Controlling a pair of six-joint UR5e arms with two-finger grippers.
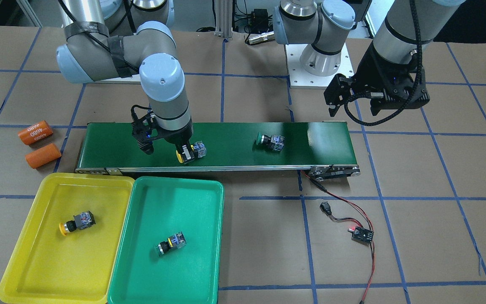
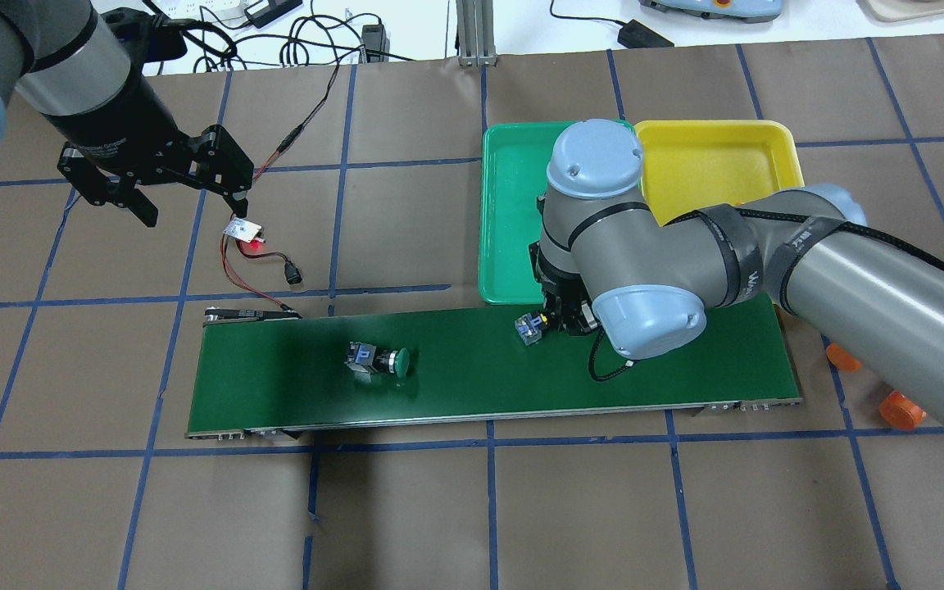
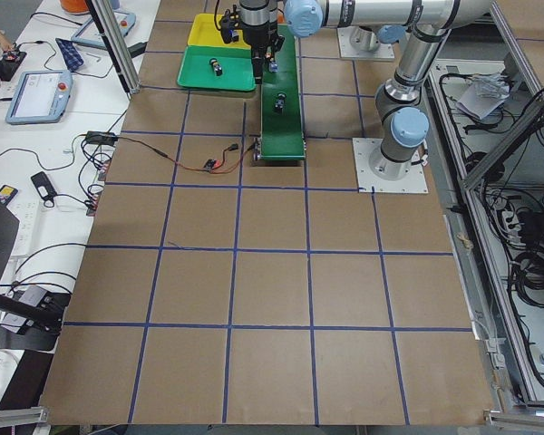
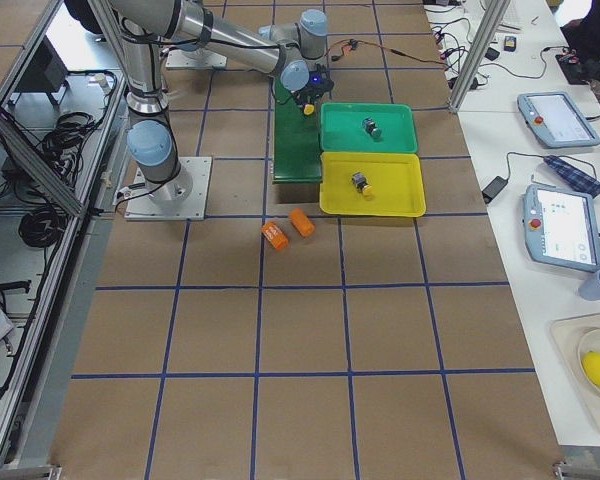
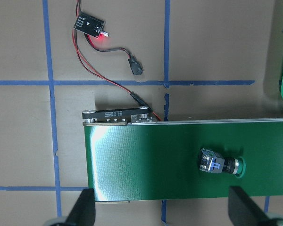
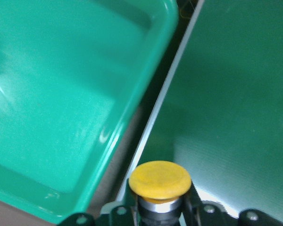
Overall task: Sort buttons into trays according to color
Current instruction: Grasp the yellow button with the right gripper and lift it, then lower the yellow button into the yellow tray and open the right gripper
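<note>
My right gripper (image 1: 186, 156) is shut on a yellow button (image 1: 189, 152) low over the belt's tray-side edge. In the right wrist view its yellow cap (image 6: 159, 179) sits between the fingers beside the green tray (image 6: 61, 94). A green button (image 1: 270, 140) lies on its side mid-belt, also seen as the green button (image 5: 220, 165) in the left wrist view. The yellow tray (image 1: 36, 261) holds a yellow button (image 1: 76, 223). The green tray (image 1: 175, 198) holds a green button (image 1: 170, 243). My left gripper (image 1: 352, 112) hangs open and empty above the table, over the belt's end.
The dark-green conveyor belt (image 1: 310, 143) runs across the table behind the two trays. Two orange cylinders (image 1: 35, 131) lie off its end on my right. A small controller board (image 1: 361, 234) with red and black wires lies near its other end.
</note>
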